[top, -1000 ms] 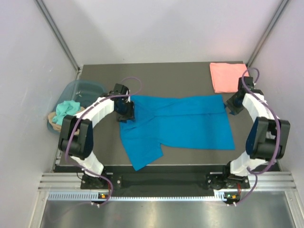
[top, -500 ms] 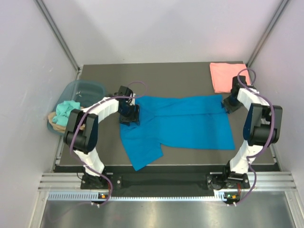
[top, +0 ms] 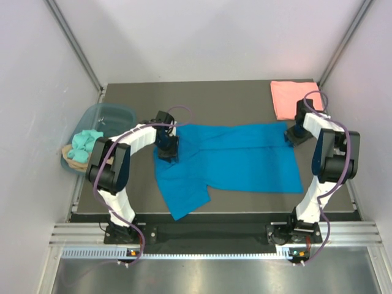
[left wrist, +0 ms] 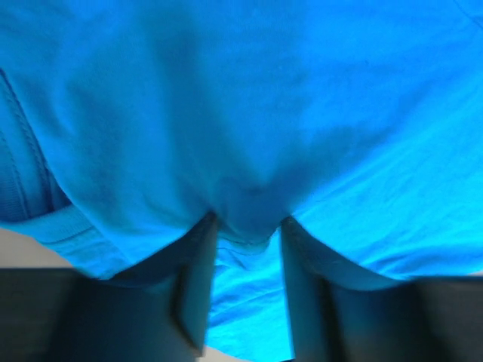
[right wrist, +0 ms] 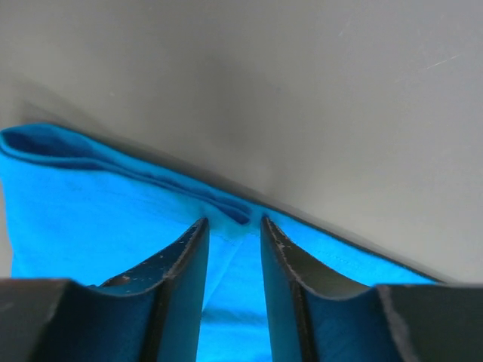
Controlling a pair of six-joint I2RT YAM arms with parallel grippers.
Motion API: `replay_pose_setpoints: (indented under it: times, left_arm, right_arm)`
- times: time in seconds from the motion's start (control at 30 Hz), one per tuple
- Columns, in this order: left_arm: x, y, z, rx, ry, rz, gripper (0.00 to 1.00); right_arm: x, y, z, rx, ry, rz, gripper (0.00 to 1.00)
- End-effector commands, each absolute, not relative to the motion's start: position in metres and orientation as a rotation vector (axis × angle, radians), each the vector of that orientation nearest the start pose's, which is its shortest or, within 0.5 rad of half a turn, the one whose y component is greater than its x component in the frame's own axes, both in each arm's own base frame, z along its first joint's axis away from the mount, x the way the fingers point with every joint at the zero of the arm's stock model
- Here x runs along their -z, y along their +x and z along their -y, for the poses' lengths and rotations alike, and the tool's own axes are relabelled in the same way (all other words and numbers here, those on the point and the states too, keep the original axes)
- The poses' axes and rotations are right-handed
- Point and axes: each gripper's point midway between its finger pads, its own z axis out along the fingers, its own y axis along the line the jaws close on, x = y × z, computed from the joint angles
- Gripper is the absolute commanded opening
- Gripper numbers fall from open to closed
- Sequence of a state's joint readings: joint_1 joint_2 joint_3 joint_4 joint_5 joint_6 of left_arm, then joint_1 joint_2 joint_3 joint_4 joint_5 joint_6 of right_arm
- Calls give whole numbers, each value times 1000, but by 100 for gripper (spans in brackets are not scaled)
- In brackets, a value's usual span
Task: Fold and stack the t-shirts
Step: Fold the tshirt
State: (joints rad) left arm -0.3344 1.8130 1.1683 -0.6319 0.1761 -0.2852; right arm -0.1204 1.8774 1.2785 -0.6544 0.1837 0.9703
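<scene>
The dark grey worktop (top: 239, 95) carries a bright blue cloth t-shirt (top: 245, 162) spread flat across its middle. A folded salmon pink cloth t-shirt (top: 291, 98) lies at the far right corner. A translucent blue-grey plastic tub (top: 107, 116) with teal cloth in it stands off the left edge. The left gripper (left wrist: 247, 226) is closing on a bunched fold at the blue shirt's far left edge. The right gripper (right wrist: 230, 226), narrowly parted, has the shirt's far right edge between its tips.

Pale walls (top: 202, 37) enclose a dark grey table (top: 245, 98)
</scene>
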Motion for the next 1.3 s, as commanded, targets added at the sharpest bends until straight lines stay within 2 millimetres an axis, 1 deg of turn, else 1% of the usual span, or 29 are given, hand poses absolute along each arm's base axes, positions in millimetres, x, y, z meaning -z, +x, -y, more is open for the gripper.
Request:
replay_pose_setpoints:
  times: [0.0,0.03,0.13,0.17,0.2,0.23,0.27,0.33,0.37,0.43,0.47,0.5,0.6,0.73,0.87,0.93,1.0,1.03,1.1,1.17,1.23,1.27]
  left_arm:
    - [-20,324,154,340,117,-2886,41]
    - [-19,324,154,333,118,-2886,39]
    - [-17,325,153,323,114,-2890,25]
    - [-16,324,152,317,109,-2896,16]
    - [-16,325,151,308,107,-2896,10]
    - [-16,325,150,298,106,-2899,1]
    - [-19,327,150,290,100,-2892,0]
    - [-23,328,147,271,88,-2887,0]
    - [-31,331,148,272,83,-2869,0]
    - [-37,332,144,239,60,-2862,0]
    - [-46,335,143,235,54,-2841,0]
    - [-49,336,142,225,48,-2835,0]
    - [-58,337,138,193,26,-2822,0]
    - [-54,331,139,203,29,-2852,0]
    - [-44,322,139,209,29,-2893,0]
    - [-41,318,137,203,26,-2902,0]
    - [-44,318,136,196,21,-2895,0]
    - [-46,318,136,198,21,-2890,0]
    - [-48,319,136,197,16,-2887,0]
    - [-50,322,138,204,15,-2882,0]
    - [-52,323,139,210,9,-2876,9]
    - [-53,324,139,213,9,-2874,12]
  right_arm:
    - [-37,401,50,85,1485,-2304,34]
    - [-36,400,50,86,1485,-2305,33]
    - [-33,399,49,91,1488,-2313,28]
    - [-33,399,49,93,1487,-2313,25]
    - [-34,400,50,94,1483,-2309,20]
    - [-35,401,49,90,1480,-2308,13]
    - [-36,400,49,92,1478,-2306,2]
    - [-41,401,50,85,1474,-2297,0]
    - [-42,402,50,83,1471,-2294,0]
    - [-49,402,49,74,1462,-2283,0]
    - [-51,401,49,75,1460,-2282,0]
    - [-55,401,49,71,1453,-2274,0]
    - [-61,400,50,78,1443,-2267,0]
    - [-58,398,49,85,1435,-2296,0]
    - [-51,396,46,83,1424,-2336,14]
    - [-49,394,45,85,1423,-2341,15]
    - [-50,393,45,80,1419,-2335,7]
    - [-52,395,46,75,1415,-2324,6]
    - [-57,398,45,63,1401,-2320,9]
    - [-59,400,45,58,1393,-2322,15]
    - [-61,402,45,55,1389,-2318,15]
    - [-63,402,45,52,1387,-2314,13]
